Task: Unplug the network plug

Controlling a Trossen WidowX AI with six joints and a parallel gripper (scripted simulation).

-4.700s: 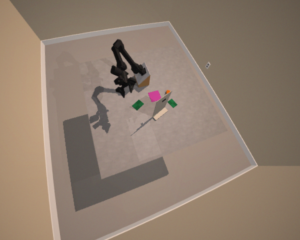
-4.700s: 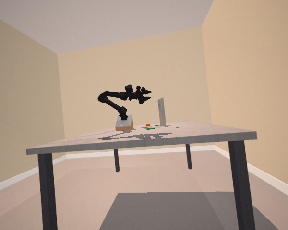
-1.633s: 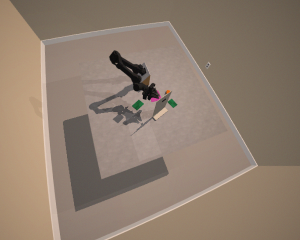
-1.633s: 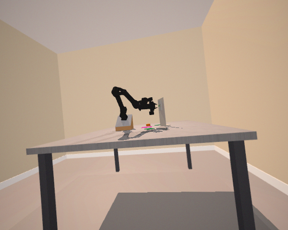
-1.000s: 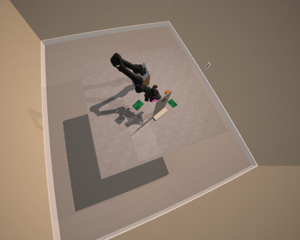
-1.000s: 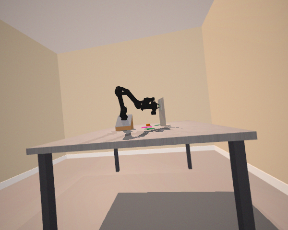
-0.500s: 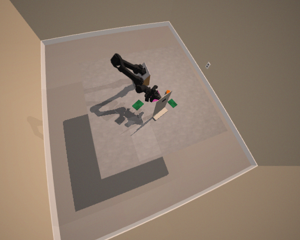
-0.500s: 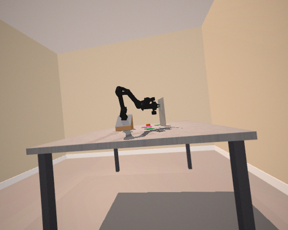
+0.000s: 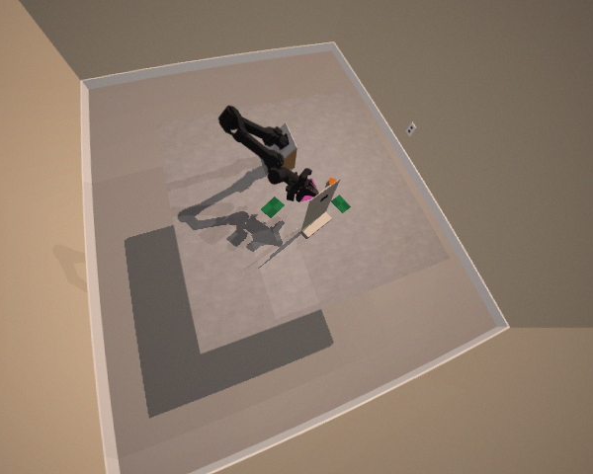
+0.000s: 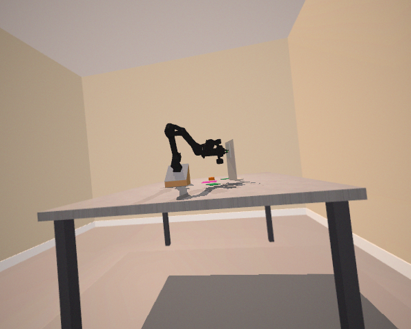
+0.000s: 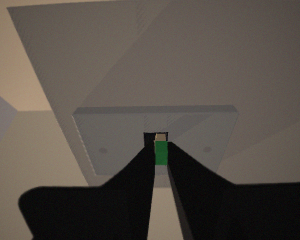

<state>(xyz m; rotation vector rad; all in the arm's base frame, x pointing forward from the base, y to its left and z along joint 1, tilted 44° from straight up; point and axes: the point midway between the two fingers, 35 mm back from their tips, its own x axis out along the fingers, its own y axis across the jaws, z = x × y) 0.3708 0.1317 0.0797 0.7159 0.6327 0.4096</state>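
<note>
Where your black arm point(image 10: 184, 140) reaches out level from its block base point(image 10: 177, 176) on the table point(image 10: 276, 192), your gripper point(image 11: 161, 150) is clenched on the green plug point(image 11: 161, 153), one dark finger point(image 11: 140, 170) pressed against each side of it. In the wrist view the plug sits in the dark socket point(image 11: 155, 136) at the middle of a pale grey plate point(image 11: 115, 140) on the upright panel point(image 11: 140, 60), with a small cream piece point(image 11: 161, 136) showing just above the green body; you cannot tell from this view whether the thin tab is pushed down. From the side, the gripper point(image 10: 224, 151) meets the face of the panel point(image 10: 230, 159) well above the table. From overhead, the panel point(image 9: 321, 203) stands on a cream foot point(image 9: 316, 225), with a green patch point(image 9: 272, 206) on the table on the arm's side, another green patch point(image 9: 340, 203) behind the panel, a pink patch point(image 9: 306, 194) partly hidden beneath the gripper, and a small orange block point(image 9: 331, 180) beside the panel's far edge
</note>
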